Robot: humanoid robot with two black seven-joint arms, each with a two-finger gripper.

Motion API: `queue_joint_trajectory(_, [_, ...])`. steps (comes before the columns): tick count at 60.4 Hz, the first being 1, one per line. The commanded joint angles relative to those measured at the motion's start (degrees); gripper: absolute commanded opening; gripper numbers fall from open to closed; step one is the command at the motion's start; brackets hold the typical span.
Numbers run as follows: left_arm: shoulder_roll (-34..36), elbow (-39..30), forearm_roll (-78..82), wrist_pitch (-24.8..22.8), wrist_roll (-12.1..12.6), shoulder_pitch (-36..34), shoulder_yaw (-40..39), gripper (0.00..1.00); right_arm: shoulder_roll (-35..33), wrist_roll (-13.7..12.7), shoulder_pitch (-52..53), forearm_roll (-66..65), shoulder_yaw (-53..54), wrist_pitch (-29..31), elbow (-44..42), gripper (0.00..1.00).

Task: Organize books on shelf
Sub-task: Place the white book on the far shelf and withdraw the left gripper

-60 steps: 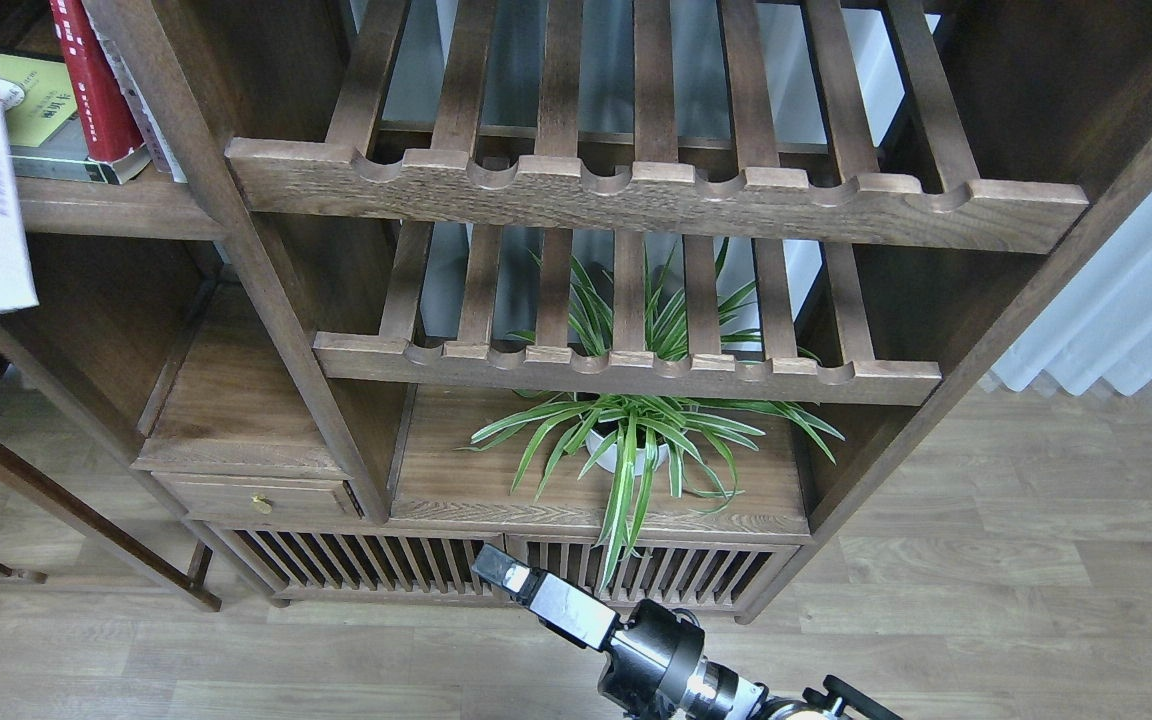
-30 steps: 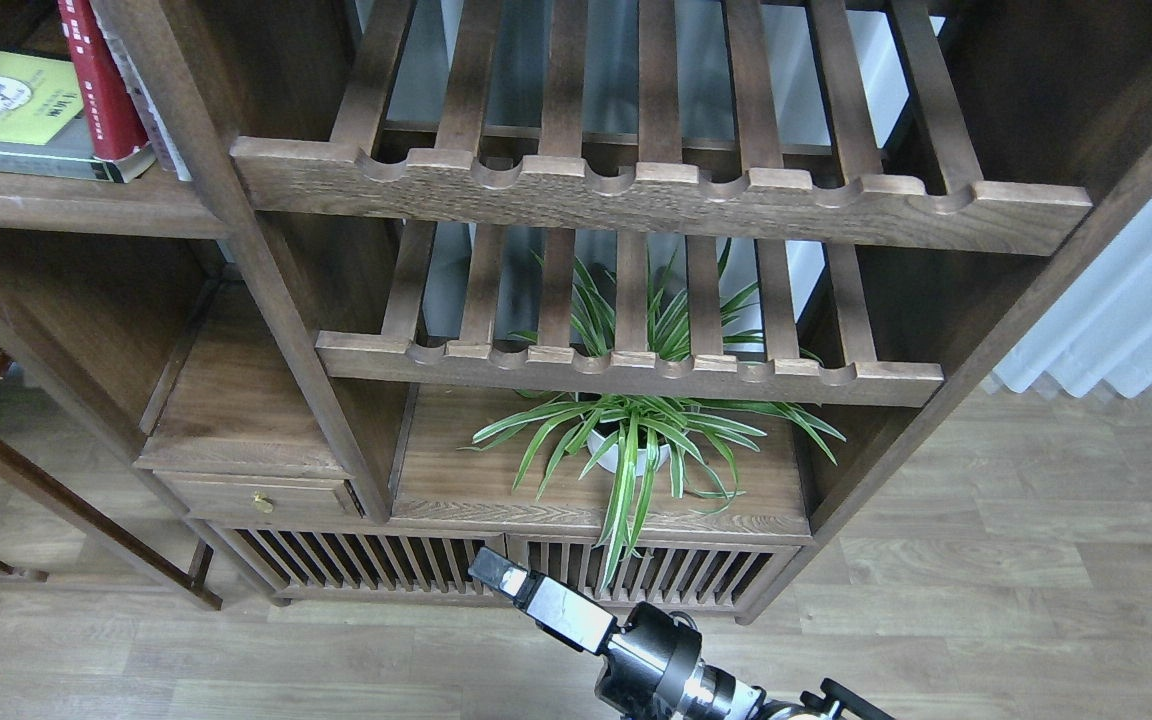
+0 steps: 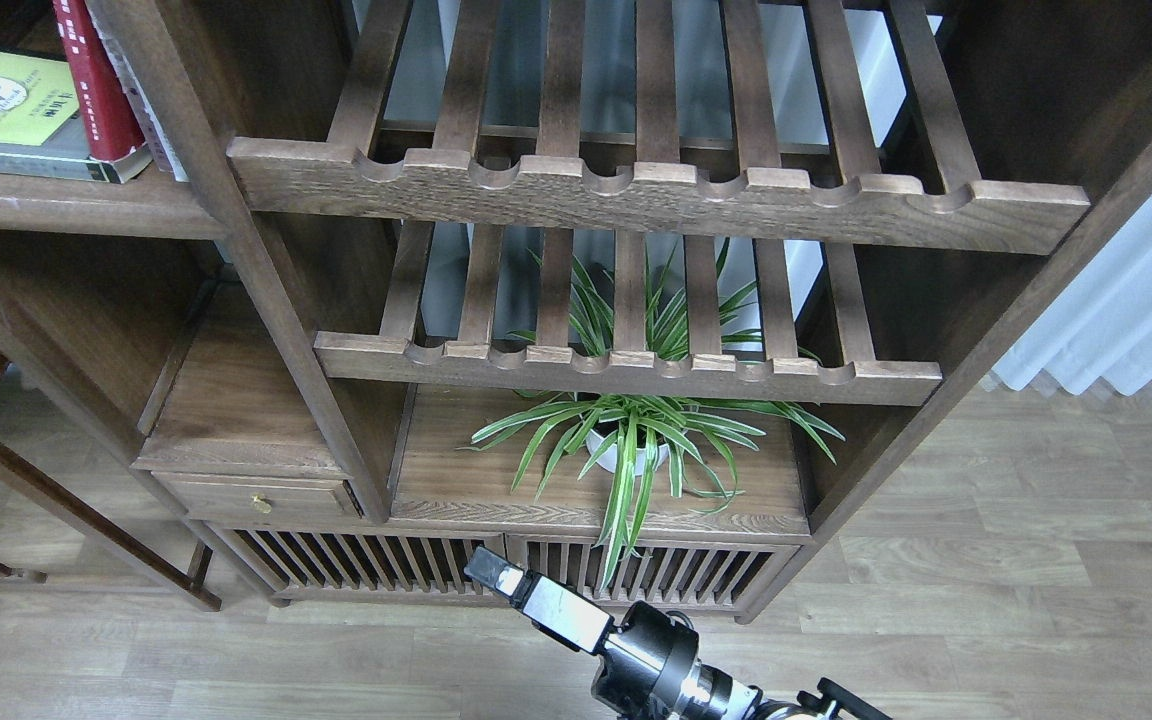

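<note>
The black-grey book with the yellow-green panel (image 3: 6, 110) lies flat on the dark-brown shelf (image 3: 66, 205) at the top left. The dark red book (image 3: 91, 80) stands leaning against its right side. A pale speckled book edge (image 3: 141, 100) shows between the red book and the cabinet post. The large white book is out of view. My right gripper (image 3: 491, 572) points up-left from the bottom edge, low in front of the cabinet and far from the books; it holds nothing I can see, and its fingers cannot be told apart. My left gripper is out of view.
Two slatted racks with scalloped front rails (image 3: 636, 195) fill the cabinet's middle. A potted spider plant (image 3: 631, 440) stands on the board below them. A small drawer with a brass knob (image 3: 258, 502) is at the lower left. White curtains (image 3: 1136, 310) hang at the right.
The large white book that filled the left edge earlier has gone out of view, uncovering the book with the yellow-green panel. My right arm has barely shifted.
</note>
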Motion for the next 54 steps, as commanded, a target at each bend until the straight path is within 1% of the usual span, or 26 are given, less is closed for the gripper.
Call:
queue_joint_trajectory(1, [-2.8,2.5,3.5,0.0,0.0,-5.5,3.0,0.12,0.0,0.0,0.1,0.0,0.0,0.0,0.0,0.93])
queue_joint_trajectory(8, [-4.0,6.6,4.3,0.0,0.0,-11.6,8.0,0.12,-0.1,0.0,0.0,0.0,0.1,0.0,0.0,0.93])
queue_joint_trajectory(15, [-5.3,10.2,4.3,0.0,0.0,-15.7,11.6,0.11,0.0,0.0,0.0,0.0,0.7,0.0,0.0,0.93])
queue_joint_trajectory(25, [-7.5,11.8,4.3,0.0,0.0,-18.6,14.9,0.12,0.0,0.0,0.0,0.0,0.8,0.0,0.0,0.93])
queue_joint_trajectory(31, [-9.0,13.0,4.3,0.0,0.0,-19.3,16.2,0.16,0.0,0.0,-0.1,0.0,0.9,0.0,0.0,0.93])
queue_joint_trajectory(33, [-10.0,13.4,4.3,0.0,0.0,-19.4,16.2,0.25,0.0,0.0,-0.1,0.0,0.9,0.0,0.0,0.93])
queue_joint_trajectory(35, [-10.5,13.5,4.3,0.0,-0.1,-19.4,16.2,0.31,0.0,0.0,-0.1,0.0,0.9,0.0,0.0,0.93])
queue_joint_trajectory(36, [-10.9,13.5,4.3,0.0,-0.2,-19.5,16.2,0.38,0.0,0.0,0.0,0.0,0.9,0.0,0.0,0.93])
queue_joint_trajectory(37, [-11.2,13.5,4.2,0.0,-0.2,-19.5,16.2,0.42,0.0,0.0,0.0,0.0,0.9,0.0,0.0,0.93])
queue_joint_trajectory(38, [-11.6,13.4,4.2,0.0,-0.1,-19.5,16.2,0.52,0.0,0.0,0.0,0.0,1.0,0.0,0.0,0.93])
queue_joint_trajectory(39, [-11.8,13.4,4.2,0.0,-0.1,-19.4,16.2,0.56,0.0,0.0,0.0,0.0,1.0,0.0,0.0,0.93])
queue_joint_trajectory(40, [-12.2,13.3,4.2,0.0,-0.1,-19.4,16.4,0.69,0.0,0.0,0.0,0.0,1.1,0.0,0.0,0.93])
queue_joint_trajectory(41, [-12.4,13.2,4.2,0.0,-0.1,-19.3,16.5,0.72,0.0,0.0,0.0,0.0,1.1,0.0,0.0,0.93])
queue_joint_trajectory(43, [-12.5,13.2,4.1,0.0,-0.2,-18.8,16.4,0.84,0.0,0.0,0.0,0.0,1.1,0.0,0.0,0.93])
queue_joint_trajectory(49, [-12.1,12.9,3.4,0.0,-0.8,-17.9,15.9,0.91,0.0,0.0,0.0,0.0,1.1,0.0,0.0,0.93])
queue_joint_trajectory(54, [-11.3,12.4,1.5,0.0,-1.2,-17.0,15.2,0.93,0.4,0.1,0.0,0.0,1.3,0.0,0.0,0.93])
